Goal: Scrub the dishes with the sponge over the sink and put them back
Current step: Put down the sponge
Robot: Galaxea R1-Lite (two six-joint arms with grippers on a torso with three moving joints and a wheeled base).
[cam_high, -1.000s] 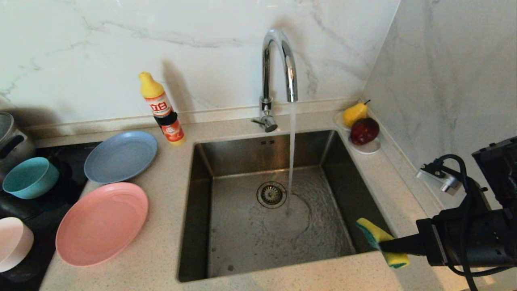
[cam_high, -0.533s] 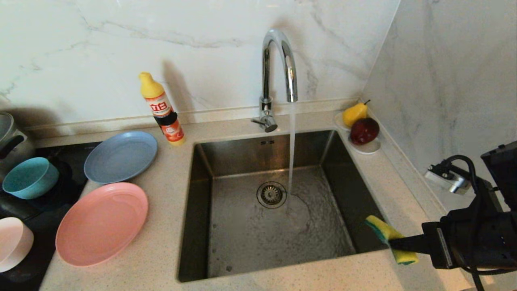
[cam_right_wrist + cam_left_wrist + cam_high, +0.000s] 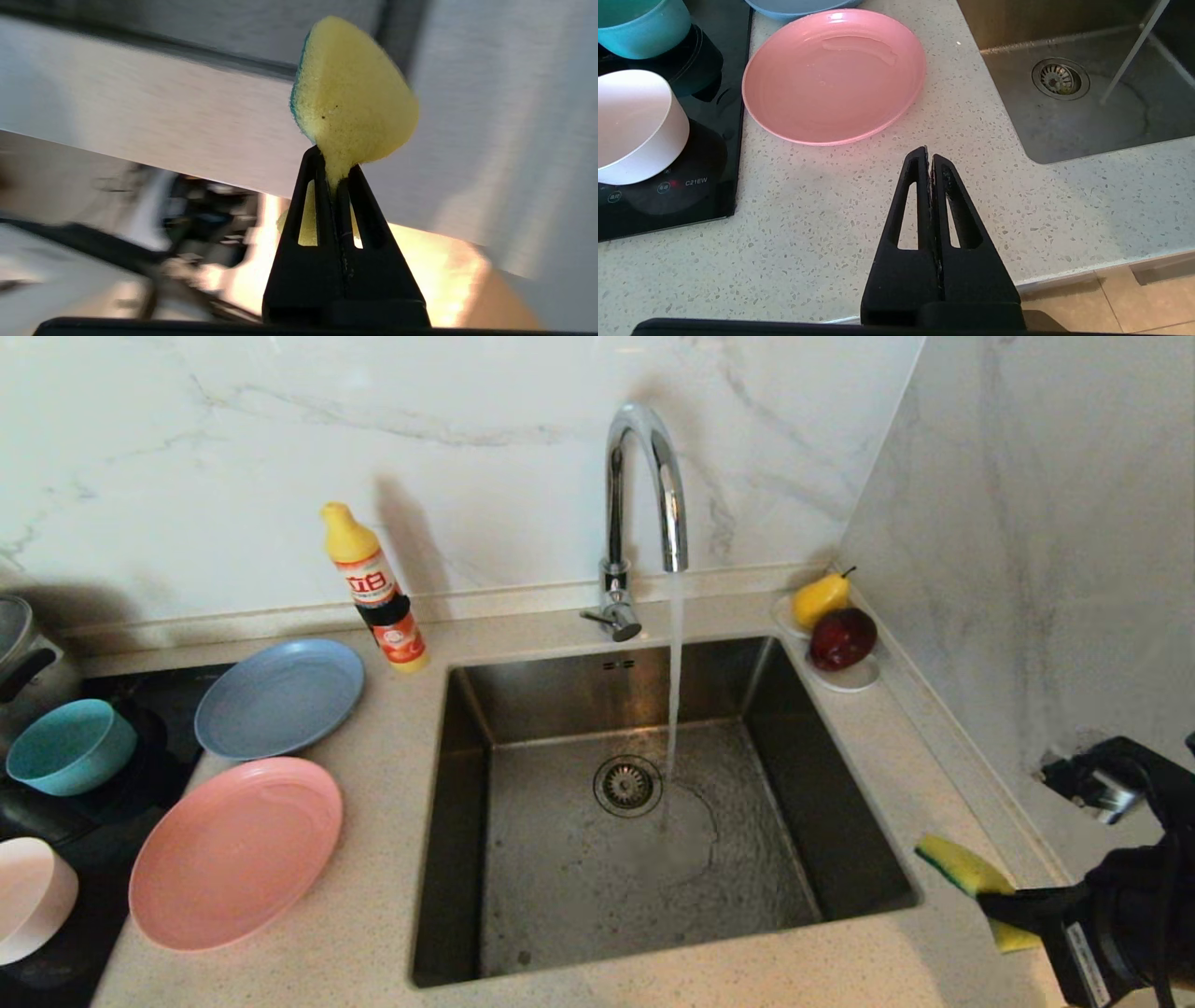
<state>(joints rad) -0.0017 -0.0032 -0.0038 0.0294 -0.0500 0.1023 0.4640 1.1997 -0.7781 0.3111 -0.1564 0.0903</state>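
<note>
A speckled stone counter (image 3: 373,933) meets marble walls in a corner, with the steel sink (image 3: 845,803) set into it and water running from the tap (image 3: 644,485) beside the drain. Left of the basin lie the blue plate (image 3: 278,697) and pink plate (image 3: 233,852); the teal bowl (image 3: 67,747) and pale bowl (image 3: 28,899) sit on a black hob (image 3: 140,784). The sponge (image 3: 971,887) hangs over the counter right of the sink, its long axis slanting up toward the back wall, yellow foam bent and squeezed, green side on its edge. The right gripper (image 3: 1004,905) pinches it at mid-length. The left gripper (image 3: 929,156), fingers pressed together and empty, hovers over the counter near the pink plate.
</note>
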